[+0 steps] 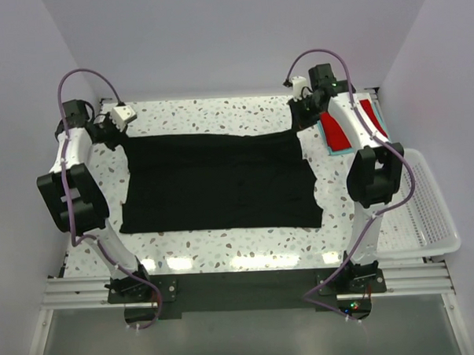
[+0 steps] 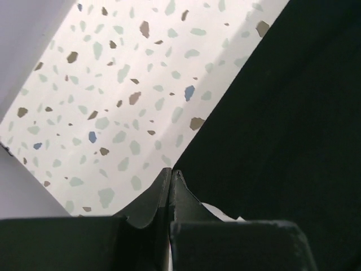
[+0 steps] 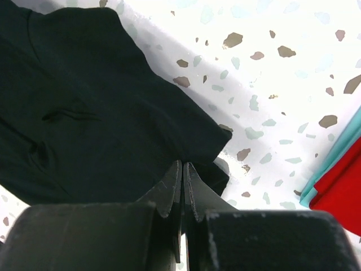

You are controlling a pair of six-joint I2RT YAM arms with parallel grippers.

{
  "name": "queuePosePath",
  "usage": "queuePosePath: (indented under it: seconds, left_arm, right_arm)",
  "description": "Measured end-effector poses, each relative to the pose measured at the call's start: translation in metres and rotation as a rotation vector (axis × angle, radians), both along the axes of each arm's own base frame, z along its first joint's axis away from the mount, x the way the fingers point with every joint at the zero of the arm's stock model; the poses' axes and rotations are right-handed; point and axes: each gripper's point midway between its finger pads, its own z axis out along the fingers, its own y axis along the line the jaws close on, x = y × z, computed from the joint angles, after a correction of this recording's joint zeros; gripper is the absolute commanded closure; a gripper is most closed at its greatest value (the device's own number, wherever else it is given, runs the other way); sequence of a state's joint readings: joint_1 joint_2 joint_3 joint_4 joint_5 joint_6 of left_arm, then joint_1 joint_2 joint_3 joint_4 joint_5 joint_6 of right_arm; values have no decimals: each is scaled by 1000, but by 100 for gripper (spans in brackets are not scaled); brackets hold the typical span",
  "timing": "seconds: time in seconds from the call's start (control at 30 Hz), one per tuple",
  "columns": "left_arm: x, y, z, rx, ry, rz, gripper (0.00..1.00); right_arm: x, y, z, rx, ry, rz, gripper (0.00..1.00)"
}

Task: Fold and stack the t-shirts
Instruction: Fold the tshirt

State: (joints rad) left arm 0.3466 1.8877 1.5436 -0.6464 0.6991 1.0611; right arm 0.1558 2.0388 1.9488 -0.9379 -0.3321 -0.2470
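The black t-shirt [image 1: 217,182] is stretched between my grippers, its far edge held up off the table and its near part on the table. My left gripper [image 1: 119,140] is at its far left corner, and in the left wrist view the jaws [image 2: 171,173] are shut on the shirt's edge [image 2: 282,124]. My right gripper [image 1: 298,125] is at the far right corner, and in the right wrist view it [image 3: 183,165] is shut, pinching the black cloth [image 3: 90,113]. The red t-shirt [image 1: 347,124] lies folded on the teal t-shirt [image 1: 334,144] at the far right, partly hidden by my right arm. Both also show in the right wrist view, red [image 3: 344,195] over teal [image 3: 333,161].
A white mesh basket [image 1: 429,208] stands at the table's right edge beside my right arm. The speckled tabletop [image 1: 224,241] shows bare in front of the black shirt and behind it. White walls close in on three sides.
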Motion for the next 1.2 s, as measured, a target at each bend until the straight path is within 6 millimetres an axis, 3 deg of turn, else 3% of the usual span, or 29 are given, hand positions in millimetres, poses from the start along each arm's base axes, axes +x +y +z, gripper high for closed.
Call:
queuePosePath:
  seconds: [0.27, 0.43, 0.83, 1.07, 1.2]
  left_arm:
    - [10, -8, 3, 12, -61, -6, 100]
    - [-1, -8, -5, 51, -54, -27, 100]
    - [-46, -7, -33, 124, 34, -119, 100]
    - [-96, -16, -74, 124, 180, -175, 100]
    - [-113, -18, -91, 113, 244, -169, 100]
  right_arm:
    - [3, -1, -2, -7, -6, -4, 100]
    - [0, -1, -5, -8, 3, -3, 100]
    - [-53, -10, -48, -35, 156, 11, 100]
    - [-71, -13, -61, -43, 183, 19, 100]
    - [-80, -14, -75, -48, 217, 19, 100]
